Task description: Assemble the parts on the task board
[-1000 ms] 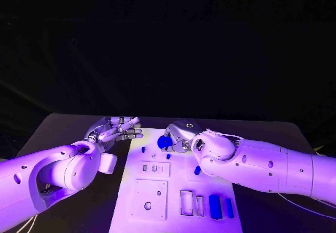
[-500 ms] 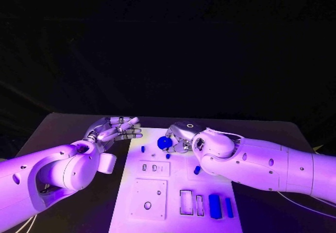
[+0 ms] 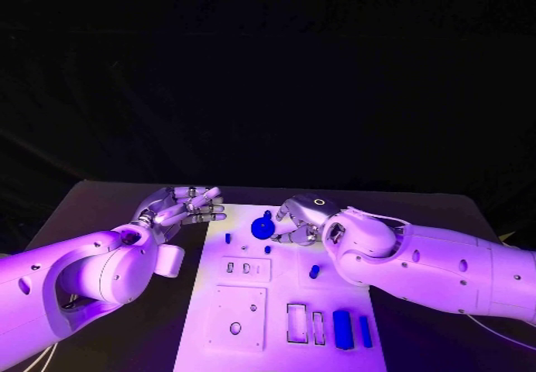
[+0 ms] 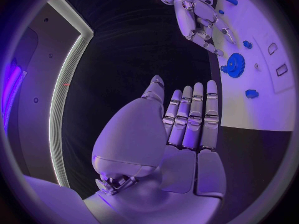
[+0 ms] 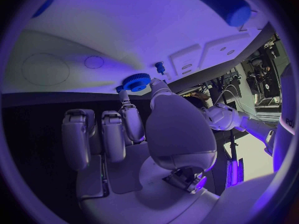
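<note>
Board: our white rectangular task board (image 3: 285, 306) lies along the middle of the black counter (image 3: 106, 205), from its near edge toward the far edge.
Gear: a round blue toothed gear (image 3: 263, 227) sits at the far end of the board, seemingly on or just over its seat; we cannot tell if it is fully down.
Right hand: our silver right hand (image 3: 300, 221) reaches in from the counter's right side, fingertips apart beside the gear, which they have let go, as the hand draws away to the right.
Left hand: our silver left hand (image 3: 184, 206) hovers just off the board's far left corner, fingers straight and apart, holding nothing; we judge it waits clear of the work.
Small parts: a short blue peg (image 3: 228, 239) stands near the gear, and a second small blue piece (image 3: 314, 271) lies mid-board.
Bars: two long blue bars (image 3: 344, 329) rest side by side at the board's near right corner, beside empty rectangular slots (image 3: 297, 323) likely meant for them.
</note>
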